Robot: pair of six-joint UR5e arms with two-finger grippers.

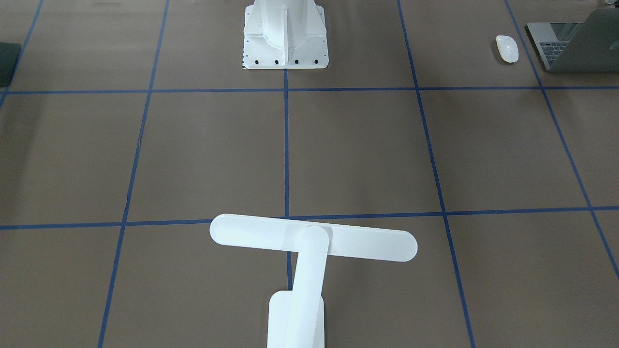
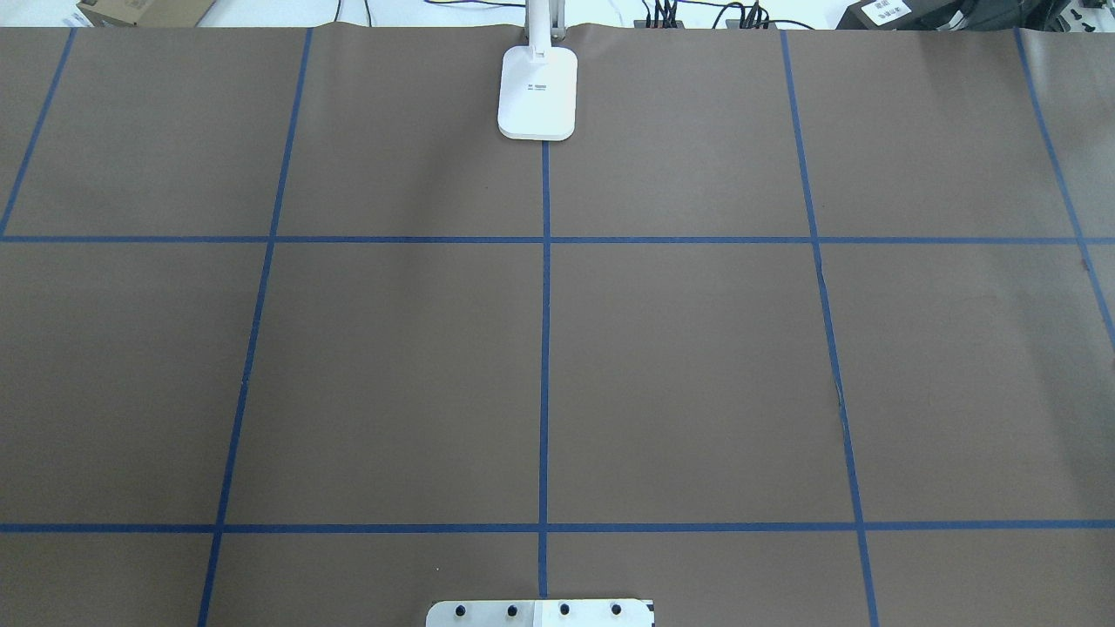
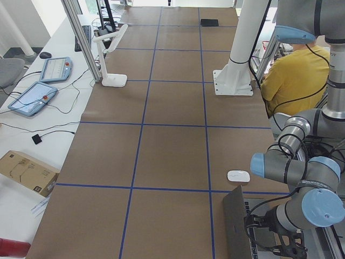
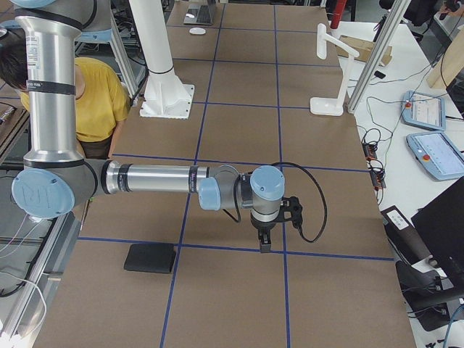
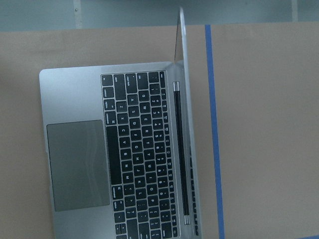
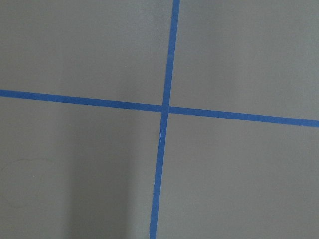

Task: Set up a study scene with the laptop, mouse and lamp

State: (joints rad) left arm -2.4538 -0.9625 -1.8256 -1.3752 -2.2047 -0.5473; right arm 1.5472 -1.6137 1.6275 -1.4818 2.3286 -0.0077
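Observation:
The laptop [image 5: 124, 149] stands open, space-grey with black keys, filling the left wrist view. It sits at the table's end on the robot's left [image 1: 575, 43] [image 3: 237, 226]. The white mouse [image 1: 507, 48] lies beside it, apart [image 3: 238, 176]. The white lamp [image 1: 309, 241] stands at the far middle edge, base [image 2: 537, 91] on the table, light bar out over it. My left gripper [image 3: 259, 226] hangs over the laptop; it is open. My right gripper [image 4: 264, 243] points down above bare table at a tape crossing; I cannot tell its state.
A thin black mat [image 4: 150, 257] lies near the right arm, also at the edge of the front view [image 1: 7, 60]. The white bolted pedestal [image 1: 285, 34] stands at the robot's side. A person in yellow [image 3: 294, 75] sits behind it. Blue tape lines grid the brown table [image 2: 697, 374].

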